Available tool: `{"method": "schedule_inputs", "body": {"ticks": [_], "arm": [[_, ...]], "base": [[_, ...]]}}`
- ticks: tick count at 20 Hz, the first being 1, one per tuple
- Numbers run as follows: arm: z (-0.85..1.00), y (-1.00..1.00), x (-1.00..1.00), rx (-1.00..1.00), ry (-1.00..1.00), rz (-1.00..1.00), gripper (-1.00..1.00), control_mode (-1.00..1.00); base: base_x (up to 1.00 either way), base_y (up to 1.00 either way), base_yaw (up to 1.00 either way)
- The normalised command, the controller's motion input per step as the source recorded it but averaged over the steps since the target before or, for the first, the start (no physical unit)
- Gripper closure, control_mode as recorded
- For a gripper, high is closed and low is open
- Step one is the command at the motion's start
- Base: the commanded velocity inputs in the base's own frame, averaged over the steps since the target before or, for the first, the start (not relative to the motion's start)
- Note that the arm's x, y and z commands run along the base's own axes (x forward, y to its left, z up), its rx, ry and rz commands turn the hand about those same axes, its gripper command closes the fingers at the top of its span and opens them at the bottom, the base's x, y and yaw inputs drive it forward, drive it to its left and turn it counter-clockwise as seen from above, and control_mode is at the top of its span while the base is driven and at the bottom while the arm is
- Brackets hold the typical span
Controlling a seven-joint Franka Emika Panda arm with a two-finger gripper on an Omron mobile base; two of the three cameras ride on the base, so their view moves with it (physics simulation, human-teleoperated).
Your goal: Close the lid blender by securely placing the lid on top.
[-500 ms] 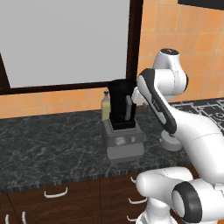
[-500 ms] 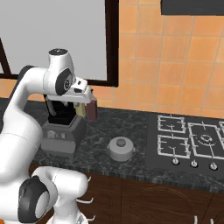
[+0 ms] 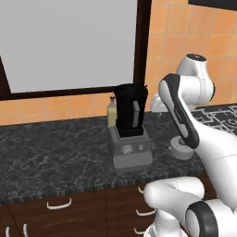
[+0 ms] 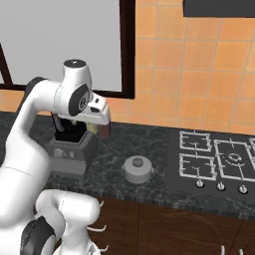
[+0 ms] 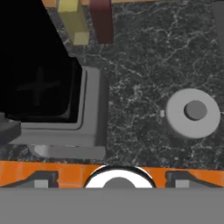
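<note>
Lid on counter, blender jar open, arm above with nothing held.

The round light-grey lid with a darker grey knob (image 5: 193, 113) lies flat on the dark marbled stone counter (image 3: 51, 152), apart from the blender, between it and the black gas hob (image 4: 214, 162). The tall black tapered blender jar in its grey boxy base (image 3: 130, 127) stands upright near the orange tiled wall (image 4: 199, 74), its top uncovered. A small yellowish bottle (image 3: 111, 113) and a dark red bottle (image 5: 101, 19) stand just behind it. The two-finger gripper (image 5: 112, 176) hangs above the counter beside the jar, looking down; its tips sit well apart, nothing between them.
</note>
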Motion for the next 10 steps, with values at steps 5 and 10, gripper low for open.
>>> {"method": "schedule_inputs", "body": {"ticks": [5,10], "arm": [[-0.19,-0.85,-0.14,0.14,0.06,-0.04,-1.0,-1.0],[-0.53,-0.51,-0.01,0.02,0.12,-0.01,-1.0,-1.0]], "base": [[0.0,0.0,0.0],[0.0,0.0,0.0]]}}
